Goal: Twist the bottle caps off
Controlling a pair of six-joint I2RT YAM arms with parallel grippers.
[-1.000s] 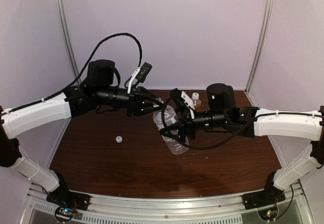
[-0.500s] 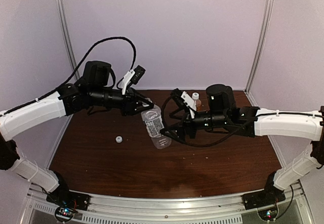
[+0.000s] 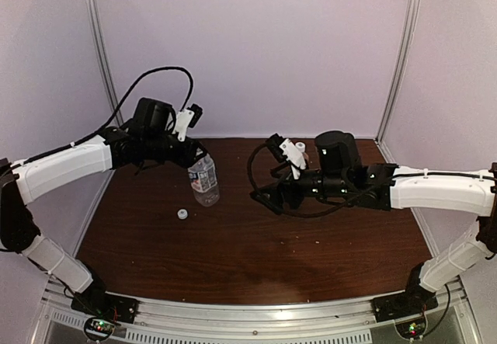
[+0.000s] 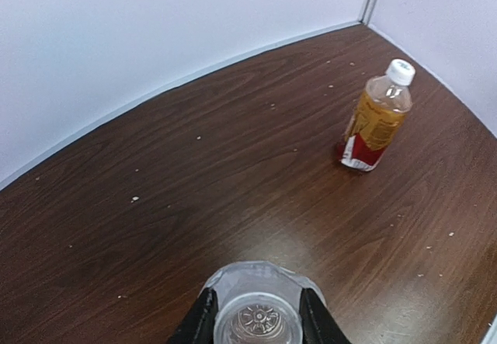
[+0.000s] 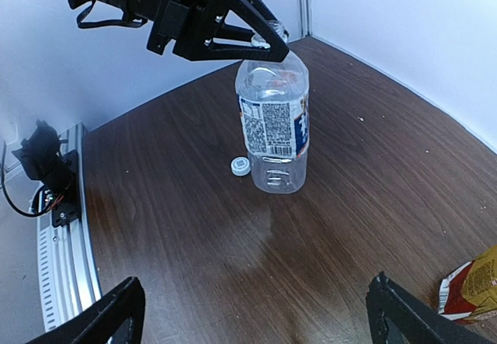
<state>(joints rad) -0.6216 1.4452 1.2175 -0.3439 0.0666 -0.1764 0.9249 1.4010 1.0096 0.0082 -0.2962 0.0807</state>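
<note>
- Around the clear bottle (image 5: 273,126) neck, the left gripper (image 4: 258,322) is clamped; one finger shows on each side of the neck in the left wrist view.
- Clear bottle is upright with its base above the table (image 3: 233,258). The printed label faces the right wrist camera.
- Its mouth is uncapped, and the left wrist view looks straight down the open neck.
- Loose cap (image 5: 241,166) is small, white and round. It lies flat on the table lower than the clear bottle's base, not touching it. From the top it sits on the near-left side of the bottle (image 3: 182,214).
- Amber bottle (image 4: 377,119) stands upright, well apart from the clear bottle, to the right of it and further back.
- It has a red and white label, and its white cap (image 4: 401,71) is on the neck.
- From the top the amber bottle is hidden behind the right arm. Only a corner of its label shows at the lower right edge of the right wrist view.
- Right gripper (image 5: 255,286) has its fingers spread wide and grips nothing. It is right of the clear bottle, well apart from it, and points toward it.
</note>
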